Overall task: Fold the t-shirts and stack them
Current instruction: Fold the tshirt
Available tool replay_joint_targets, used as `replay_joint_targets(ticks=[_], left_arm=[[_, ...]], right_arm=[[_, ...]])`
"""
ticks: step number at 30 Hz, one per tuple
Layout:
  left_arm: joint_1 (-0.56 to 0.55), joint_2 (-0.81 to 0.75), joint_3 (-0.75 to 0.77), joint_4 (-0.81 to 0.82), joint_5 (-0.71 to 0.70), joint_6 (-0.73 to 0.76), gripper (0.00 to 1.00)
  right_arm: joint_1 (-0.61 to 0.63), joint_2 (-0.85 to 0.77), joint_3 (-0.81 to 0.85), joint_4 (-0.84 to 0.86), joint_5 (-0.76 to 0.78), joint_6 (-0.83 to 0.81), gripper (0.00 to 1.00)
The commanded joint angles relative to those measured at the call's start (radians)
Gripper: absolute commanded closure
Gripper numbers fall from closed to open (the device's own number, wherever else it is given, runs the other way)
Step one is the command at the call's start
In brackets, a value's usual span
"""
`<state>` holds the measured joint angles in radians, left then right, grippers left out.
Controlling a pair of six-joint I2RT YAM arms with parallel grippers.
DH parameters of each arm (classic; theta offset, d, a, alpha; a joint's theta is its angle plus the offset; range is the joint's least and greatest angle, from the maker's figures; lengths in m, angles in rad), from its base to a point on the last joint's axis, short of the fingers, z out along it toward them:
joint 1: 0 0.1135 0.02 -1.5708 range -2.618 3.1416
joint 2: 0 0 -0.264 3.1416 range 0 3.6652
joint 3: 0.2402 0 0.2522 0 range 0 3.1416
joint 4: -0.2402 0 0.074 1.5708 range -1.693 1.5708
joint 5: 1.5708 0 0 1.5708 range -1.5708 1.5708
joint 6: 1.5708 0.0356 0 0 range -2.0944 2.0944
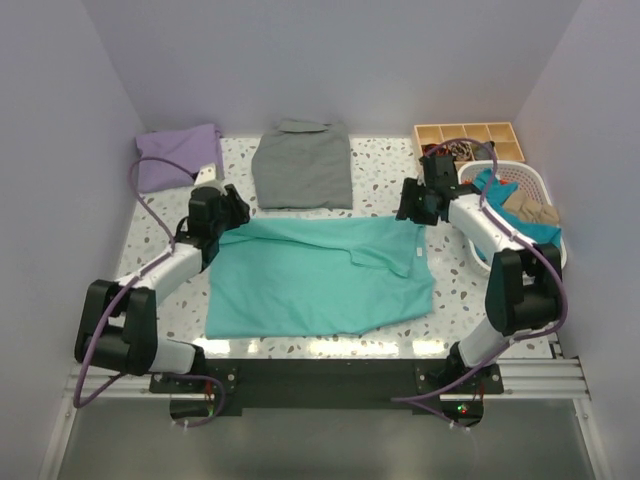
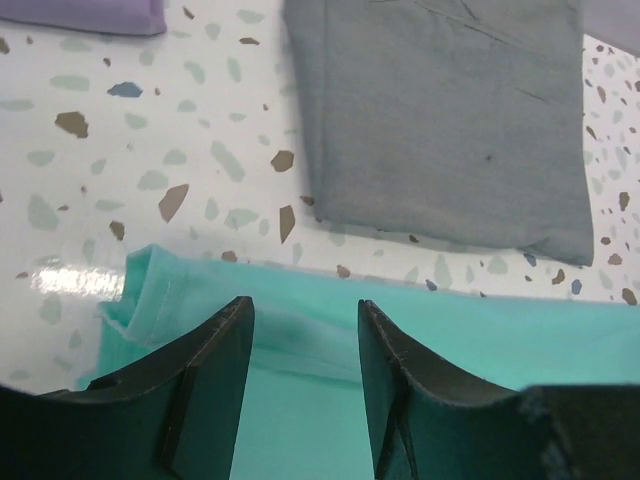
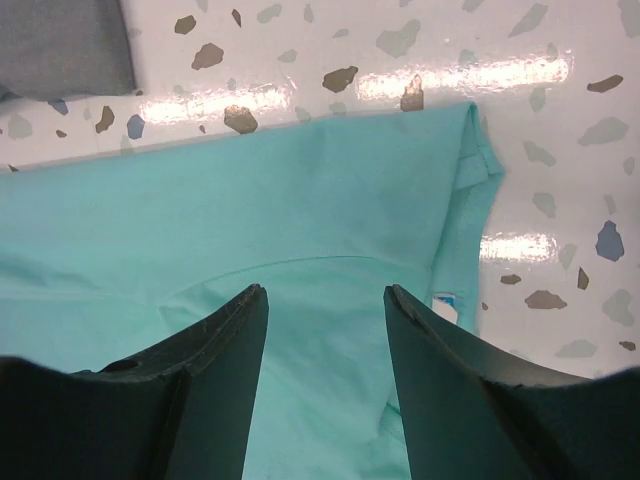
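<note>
A turquoise-green t-shirt (image 1: pixel 320 280) lies partly folded on the speckled table, its small white label (image 1: pixel 417 255) near the right edge. My left gripper (image 1: pixel 232 212) is open above its far left corner (image 2: pixel 300 330). My right gripper (image 1: pixel 412 208) is open above its far right corner (image 3: pixel 330 300), with the label (image 3: pixel 444 305) beside the right finger. A lavender-purple shirt (image 1: pixel 178 156) lies folded at the back left and shows in the left wrist view (image 2: pixel 90 14). A grey folded shirt (image 1: pixel 303 165) lies at the back middle and also shows in the left wrist view (image 2: pixel 450 120).
A white basket (image 1: pixel 535 190) holding teal and tan cloth stands at the right. A wooden compartment tray (image 1: pixel 470 140) sits behind it. Lilac walls close in the back and both sides.
</note>
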<state>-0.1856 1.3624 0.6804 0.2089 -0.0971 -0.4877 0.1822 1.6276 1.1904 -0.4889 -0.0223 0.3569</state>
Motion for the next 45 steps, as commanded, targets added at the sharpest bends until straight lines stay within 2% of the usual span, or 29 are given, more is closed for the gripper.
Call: replay_joint_targets(ticks=[1,4,11,15,18,22,26,28,30,33,36,40,45], left_arm=[[0.0,0.085,0.053,0.049,0.072,0.018,0.51],[-0.002,0.11,0.044,0.03,0.056,0.011,0.52],[-0.002,0.032,0.028,-0.094,0.025,0.002,0.55],[0.0,-0.051,0.021,-0.251,-0.129,-0.046,0.56],[0.0,-0.126,0.01,-0.305,-0.231,-0.069,0.55],[0.0,-0.184,-0.004,-0.286,-0.239,-0.084,0.54],[0.0,-0.18,0.002,-0.232,-0.207,-0.091,0.53],[0.0,-0.157,0.018,-0.226,-0.185,-0.084,0.52],[0.0,-0.132,0.021,-0.14,-0.115,-0.06,0.52],[0.0,-0.056,0.019,-0.018,0.005,-0.043,0.52],[0.0,0.067,0.076,0.003,0.069,-0.038,0.53],[0.0,0.214,0.114,0.018,0.086,-0.04,0.55],[-0.002,0.314,0.165,-0.02,0.041,-0.022,0.55]], right_arm=[[-0.004,0.038,0.017,-0.002,-0.04,-0.015,0.45],[-0.003,0.049,0.005,-0.001,-0.05,-0.013,0.45],[-0.004,0.058,-0.023,0.009,-0.071,-0.007,0.45],[-0.003,0.054,-0.04,0.012,-0.074,-0.003,0.46],[-0.003,0.045,-0.043,0.012,-0.082,-0.001,0.45],[-0.001,0.048,-0.028,0.007,-0.085,-0.003,0.45],[-0.003,0.051,-0.015,0.004,-0.09,-0.004,0.45],[-0.004,0.055,-0.009,0.001,-0.091,-0.004,0.46],[-0.003,0.057,-0.009,0.004,-0.093,-0.003,0.46],[-0.003,0.063,-0.008,0.024,-0.125,-0.006,0.45],[-0.003,0.09,0.009,0.027,-0.145,-0.003,0.45],[-0.003,0.146,0.02,0.023,-0.148,0.004,0.45],[-0.003,0.213,0.05,0.004,-0.108,0.01,0.46]])
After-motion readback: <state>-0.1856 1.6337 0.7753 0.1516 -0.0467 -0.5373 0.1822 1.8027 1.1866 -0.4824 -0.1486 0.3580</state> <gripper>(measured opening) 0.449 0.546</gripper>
